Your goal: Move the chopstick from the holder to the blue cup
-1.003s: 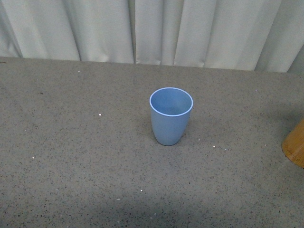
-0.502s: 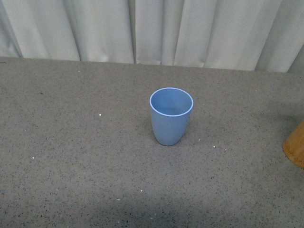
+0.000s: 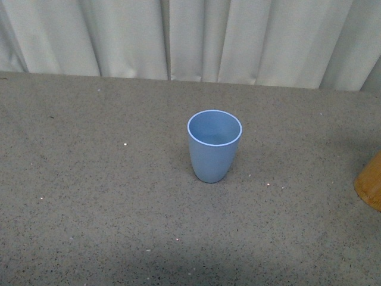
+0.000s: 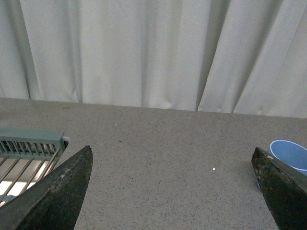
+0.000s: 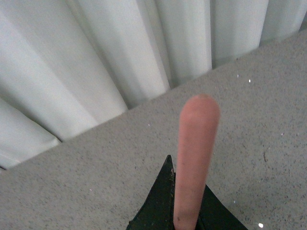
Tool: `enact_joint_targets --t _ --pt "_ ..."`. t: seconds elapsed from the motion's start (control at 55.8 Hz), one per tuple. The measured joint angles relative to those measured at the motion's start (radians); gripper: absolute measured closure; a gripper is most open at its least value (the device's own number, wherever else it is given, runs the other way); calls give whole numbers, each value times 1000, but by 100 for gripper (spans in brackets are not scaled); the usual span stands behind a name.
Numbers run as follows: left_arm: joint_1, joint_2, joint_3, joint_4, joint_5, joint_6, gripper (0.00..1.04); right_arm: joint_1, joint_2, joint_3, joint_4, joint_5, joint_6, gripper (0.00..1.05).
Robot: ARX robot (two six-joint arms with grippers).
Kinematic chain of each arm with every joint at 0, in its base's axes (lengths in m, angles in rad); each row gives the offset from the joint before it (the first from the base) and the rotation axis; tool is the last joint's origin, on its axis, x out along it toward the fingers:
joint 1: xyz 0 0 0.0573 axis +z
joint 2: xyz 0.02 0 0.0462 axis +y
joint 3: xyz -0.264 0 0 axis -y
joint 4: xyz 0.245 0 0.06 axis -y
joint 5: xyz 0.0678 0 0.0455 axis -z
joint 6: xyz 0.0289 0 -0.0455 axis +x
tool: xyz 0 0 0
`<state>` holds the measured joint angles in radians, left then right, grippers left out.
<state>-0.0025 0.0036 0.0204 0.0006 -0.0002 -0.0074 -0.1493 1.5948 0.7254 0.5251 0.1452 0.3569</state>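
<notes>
My right gripper (image 5: pixel 184 215) clamps the chopstick (image 5: pixel 196 158), axis straight out of it; the blue cup (image 3: pixel 214 146) should be to its left. My left gripper (image 4: pixel 171 149) is apart.

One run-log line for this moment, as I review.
right end effector: shut on chopstick | left end effector: open | blue cup: upright, empty | holder: right of cup, cut off by frame | transfer: not yet done
</notes>
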Motion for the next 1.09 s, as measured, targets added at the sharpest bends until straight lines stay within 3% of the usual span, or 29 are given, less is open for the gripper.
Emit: enact_joint_targets --t 0.376,0.753,1.093 --pt "0 0 0 0 0 0 7 -11 -277 -14 -97 -14 76 103" --pt "0 0 0 0 0 0 7 308 -224 15 -39 109 152 103" --pt "0 0 0 0 0 0 7 472 -2 110 -6 171 210 103"
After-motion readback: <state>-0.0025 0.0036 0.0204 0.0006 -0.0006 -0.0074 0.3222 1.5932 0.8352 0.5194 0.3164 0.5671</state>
